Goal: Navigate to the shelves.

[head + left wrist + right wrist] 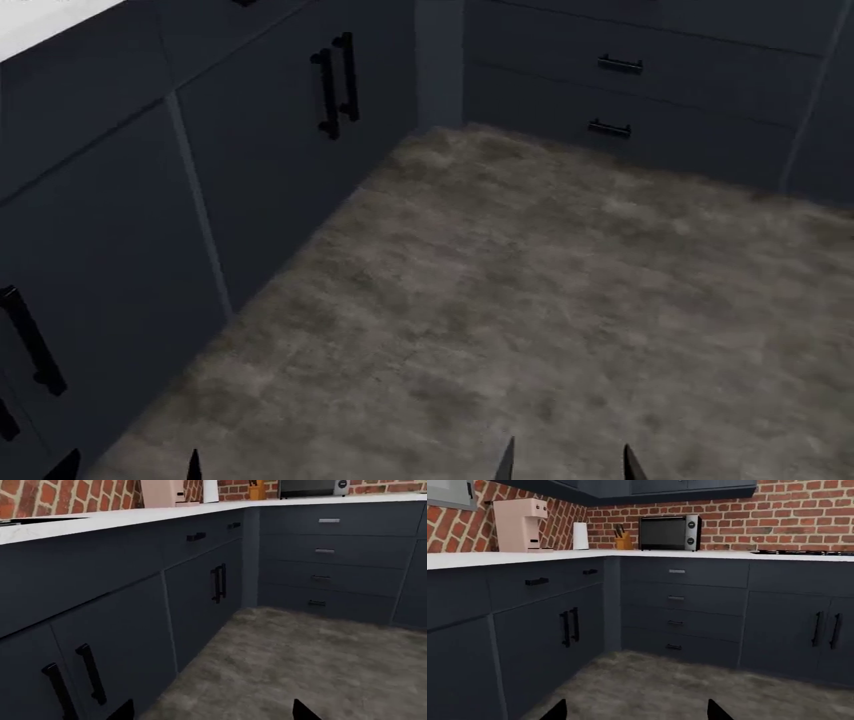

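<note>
The shelves are out of view in every frame. I face an inside corner of dark blue kitchen cabinets [267, 150] over a grey-brown floor [534, 320]. My left gripper [212, 711] is open, only its two black fingertips showing above bare floor, close to the cabinet doors [113, 650]. My right gripper [636, 711] is open too, its tips wide apart with nothing between them. In the head view the left gripper [128, 466] and the right gripper [566, 462] show only as tips at the bottom edge.
A white countertop [527, 556] runs along the brick wall [800, 520]. On it stand a pink coffee machine [520, 525], a paper towel roll [580, 535], a knife block [622, 541] and a toaster oven [670, 532]. A drawer stack [677, 610] fills the corner's far side.
</note>
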You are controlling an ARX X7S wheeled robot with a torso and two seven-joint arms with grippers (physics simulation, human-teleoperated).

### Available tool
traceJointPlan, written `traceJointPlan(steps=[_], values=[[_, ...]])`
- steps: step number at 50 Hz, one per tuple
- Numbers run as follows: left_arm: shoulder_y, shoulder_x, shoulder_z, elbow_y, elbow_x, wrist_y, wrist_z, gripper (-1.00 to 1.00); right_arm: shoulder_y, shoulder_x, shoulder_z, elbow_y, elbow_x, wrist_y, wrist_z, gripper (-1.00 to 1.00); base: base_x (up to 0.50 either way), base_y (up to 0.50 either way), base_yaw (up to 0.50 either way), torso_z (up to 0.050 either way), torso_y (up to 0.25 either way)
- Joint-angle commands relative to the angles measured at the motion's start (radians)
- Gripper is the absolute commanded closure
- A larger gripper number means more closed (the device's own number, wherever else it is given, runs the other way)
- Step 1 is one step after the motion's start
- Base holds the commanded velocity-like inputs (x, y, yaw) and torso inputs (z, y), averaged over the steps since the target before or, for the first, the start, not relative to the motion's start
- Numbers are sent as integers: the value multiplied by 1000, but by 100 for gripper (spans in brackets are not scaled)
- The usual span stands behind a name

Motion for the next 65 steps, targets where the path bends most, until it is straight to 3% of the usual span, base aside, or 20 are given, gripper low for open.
traceJointPlan(steps=[1, 65], values=[[-4, 14, -16, -27, 10, 52, 32, -100, -5, -12, 6, -9, -30, 6, -18, -100, 0, 0, 0, 0, 0], [-9, -4, 6, -29, -8, 61, 14, -100, -5, 14, -23, -10, 9, -34, -24, -100, 187, -426, 0, 0, 0]])
